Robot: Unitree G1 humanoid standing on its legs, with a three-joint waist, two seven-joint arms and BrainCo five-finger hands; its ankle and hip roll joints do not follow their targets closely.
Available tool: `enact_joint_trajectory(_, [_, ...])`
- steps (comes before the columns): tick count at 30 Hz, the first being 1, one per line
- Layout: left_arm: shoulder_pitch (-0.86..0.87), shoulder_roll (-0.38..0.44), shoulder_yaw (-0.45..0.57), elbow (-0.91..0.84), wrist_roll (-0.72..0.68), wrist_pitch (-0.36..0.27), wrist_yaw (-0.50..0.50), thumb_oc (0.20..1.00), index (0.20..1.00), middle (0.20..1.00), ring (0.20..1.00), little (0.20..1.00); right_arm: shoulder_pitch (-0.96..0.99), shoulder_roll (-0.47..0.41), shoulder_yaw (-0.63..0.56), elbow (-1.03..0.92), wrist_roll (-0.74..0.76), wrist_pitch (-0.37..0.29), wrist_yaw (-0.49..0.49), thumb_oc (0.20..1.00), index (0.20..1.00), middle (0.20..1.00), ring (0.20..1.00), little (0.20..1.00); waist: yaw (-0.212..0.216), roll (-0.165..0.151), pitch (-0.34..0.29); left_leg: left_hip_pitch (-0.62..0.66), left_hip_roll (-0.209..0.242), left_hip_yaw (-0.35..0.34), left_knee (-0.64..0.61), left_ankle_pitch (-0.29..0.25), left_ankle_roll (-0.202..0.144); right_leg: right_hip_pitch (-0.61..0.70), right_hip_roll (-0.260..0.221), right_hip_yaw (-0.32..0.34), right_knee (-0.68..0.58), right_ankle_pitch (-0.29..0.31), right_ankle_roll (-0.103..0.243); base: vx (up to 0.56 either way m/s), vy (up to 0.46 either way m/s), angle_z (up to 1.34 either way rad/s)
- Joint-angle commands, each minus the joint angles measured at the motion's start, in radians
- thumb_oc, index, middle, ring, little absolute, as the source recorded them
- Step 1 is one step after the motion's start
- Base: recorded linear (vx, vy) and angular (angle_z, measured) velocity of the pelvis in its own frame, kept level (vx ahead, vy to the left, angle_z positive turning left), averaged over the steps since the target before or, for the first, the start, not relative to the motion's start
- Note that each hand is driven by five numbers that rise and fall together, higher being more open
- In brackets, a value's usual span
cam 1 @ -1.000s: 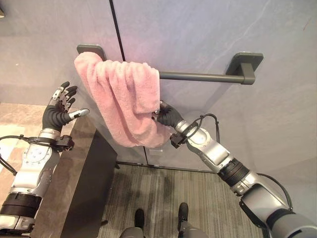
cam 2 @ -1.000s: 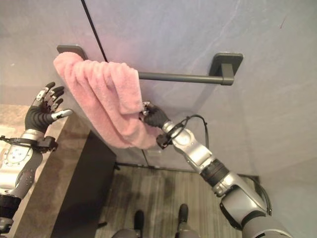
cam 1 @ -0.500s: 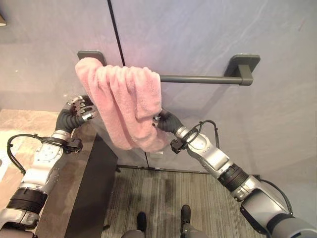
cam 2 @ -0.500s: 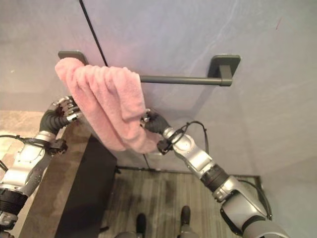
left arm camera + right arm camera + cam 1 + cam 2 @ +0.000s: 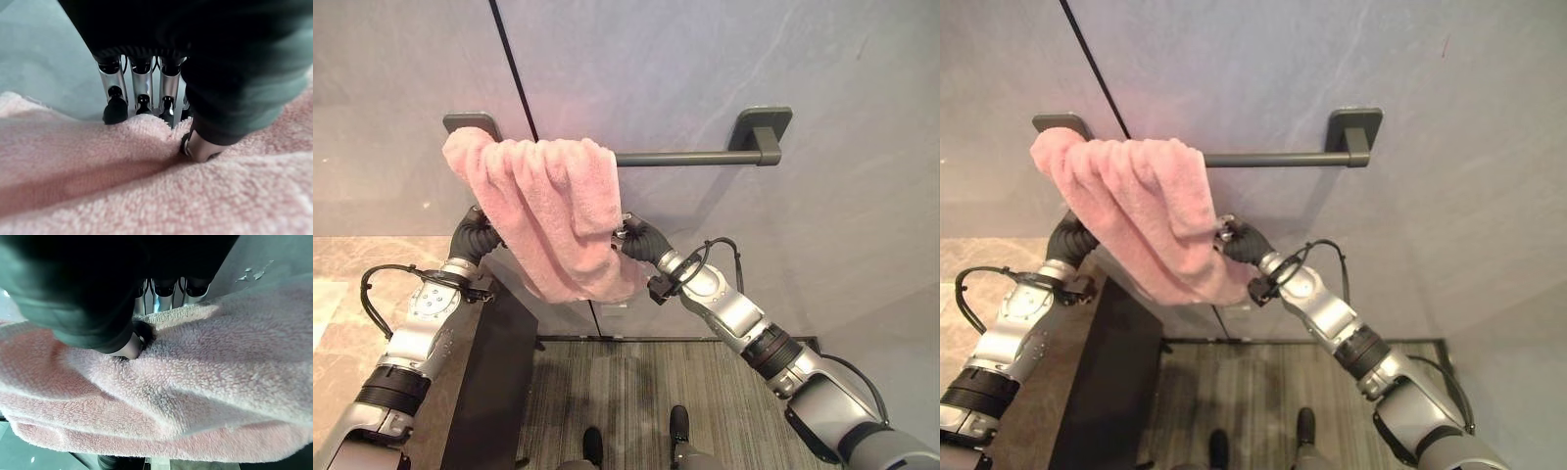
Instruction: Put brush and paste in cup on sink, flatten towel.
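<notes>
Wall panels in blue-grey, split by a dark vertical seam, fill the background, with a stone-look worktop at the lower left and striped floor below. Across the wall runs a dark towel bar, its long axis level from one bracket to the other, and most of its right-hand length is bare. Bunched at the bar's left end hangs the pink towel, folded over itself in thick ridges and drooping to a lobe below. Both hands are at that drooping part, one on each side: the right hand at the towel's right edge, fingers behind the cloth and thumb pressed into the front, pinching it; the left hand at the left edge, its fingers behind the cloth and thumb buried in the pile, likewise gripping. Flattening looks to depend on drawing the cloth along the bar's axis toward the free right span, and the right hand lies on that side, so it seems the better placed to pull while the left anchors. No readable writing or labels appear anywhere.
</notes>
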Motion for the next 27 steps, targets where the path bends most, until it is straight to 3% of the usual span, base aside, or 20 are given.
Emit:
enact_joint_trajectory(1, [-0.064,0.047,0.046,-0.053,0.019,-0.059,0.001,0.2,0.2,0.2,0.2,0.2,-0.018,-0.001,-0.078,-0.1,-0.012,-0.062,-0.004,0.2,0.2,0.2,0.2,0.2,-0.001,-0.01,-0.033,0.006,-0.031,0.022,0.0,-0.016,0.018,0.153,-0.14,-0.013,0.008,-0.043,0.124,0.04,-0.034,0.03])
enact_joint_trajectory(7, [0.143,0.019,0.227,-0.288,0.011,-0.091,-0.014,0.2,0.2,0.2,0.2,0.2,0.047,-0.044,-0.189,-0.275,0.011,-0.107,0.015,0.2,0.2,0.2,0.2,0.2,0.005,-0.007,-0.047,0.059,-0.032,0.014,0.005,-0.028,0.017,0.216,-0.141,-0.03,0.017,-0.074,0.115,0.03,-0.028,0.06])
enact_joint_trajectory(9, [0.26,-0.009,0.329,-0.381,0.009,-0.106,-0.035,0.2,0.2,0.2,0.2,0.2,0.099,-0.058,-0.23,-0.366,0.06,-0.126,0.059,0.2,0.2,0.2,0.2,0.2,0.017,-0.002,-0.052,0.082,-0.033,0.012,0.01,-0.034,0.017,0.246,-0.143,-0.044,0.018,-0.094,0.11,0.01,-0.027,0.1])
enact_joint_trajectory(14, [0.387,-0.067,0.407,-0.443,0.03,-0.106,-0.068,0.2,0.2,0.2,0.2,0.2,0.172,-0.067,-0.266,-0.438,0.083,-0.13,0.091,0.2,0.2,0.2,0.2,0.2,0.03,0.007,-0.057,0.105,-0.034,0.011,0.016,-0.037,0.016,0.273,-0.145,-0.056,0.012,-0.102,0.105,-0.01,-0.019,0.01])
enact_joint_trajectory(22, [0.441,-0.176,0.324,-0.36,0.036,-0.079,-0.108,0.2,0.2,0.2,0.2,0.2,0.245,-0.045,-0.268,-0.376,0.052,-0.118,0.09,0.2,0.2,0.2,0.2,0.2,0.034,0.018,-0.062,0.111,-0.03,0.009,0.061,-0.054,0.013,0.3,-0.147,-0.069,0.005,-0.111,0.098,-0.02,-0.024,0.0])
enact_joint_trajectory(27, [0.372,-0.234,0.176,-0.161,0.089,-0.039,-0.066,0.2,0.2,0.2,0.2,0.2,0.241,-0.005,-0.24,-0.197,0.027,-0.099,0.023,0.2,0.2,0.2,0.2,0.2,0.018,0.023,-0.069,0.11,-0.016,0.016,0.087,-0.059,0.006,0.307,-0.136,-0.067,0.005,-0.114,0.088,-0.02,-0.038,-0.01])
